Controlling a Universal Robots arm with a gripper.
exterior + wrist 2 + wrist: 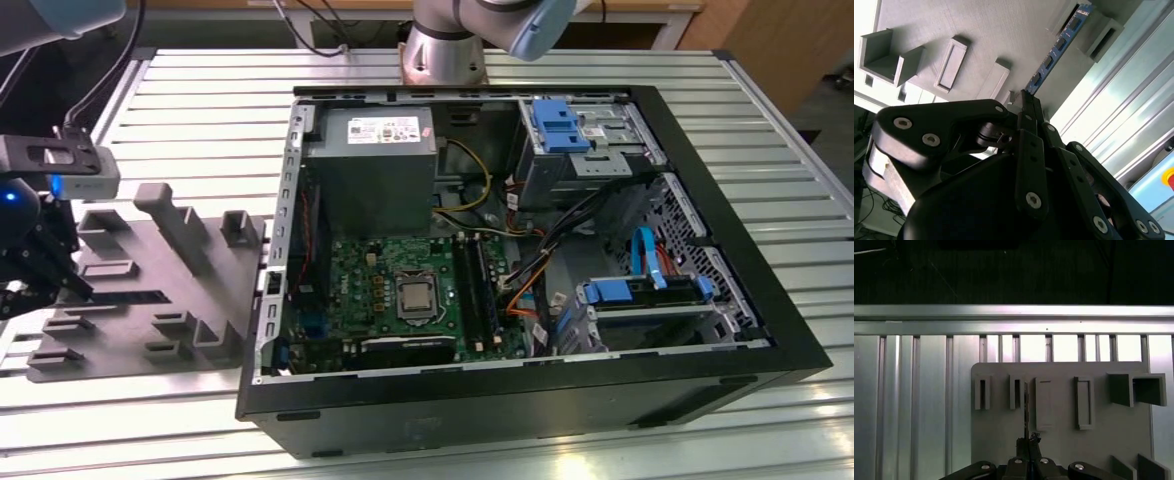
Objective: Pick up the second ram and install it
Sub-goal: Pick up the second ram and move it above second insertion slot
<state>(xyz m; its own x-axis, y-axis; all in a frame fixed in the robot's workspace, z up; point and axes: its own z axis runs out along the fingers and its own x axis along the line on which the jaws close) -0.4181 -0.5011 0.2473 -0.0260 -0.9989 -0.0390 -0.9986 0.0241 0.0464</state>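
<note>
The second ram (1056, 47) is a thin blue-green board with dark chips, and it sticks out from my gripper's (1026, 97) fingertips, which are shut on its near end. In the first wrist view the second ram (1026, 407) is edge-on, a thin dark line rising from the gripper (1028, 441) over the grey holder plate (1064, 450). Its far end lies close to a slotted block (1100, 31); I cannot tell whether they touch. In the exterior view the gripper (54, 280) hangs at the far left, over the holder plate (147, 300), well away from the computer case.
The open computer case (534, 400) lies on the slatted metal table (200, 120), with a grey power-supply box (371, 150), the green motherboard (367, 290) and its black memory slots (474, 290). Blue drive brackets (558, 125) and loose cables crowd the case's right side. Upright blocks stand on the holder plate.
</note>
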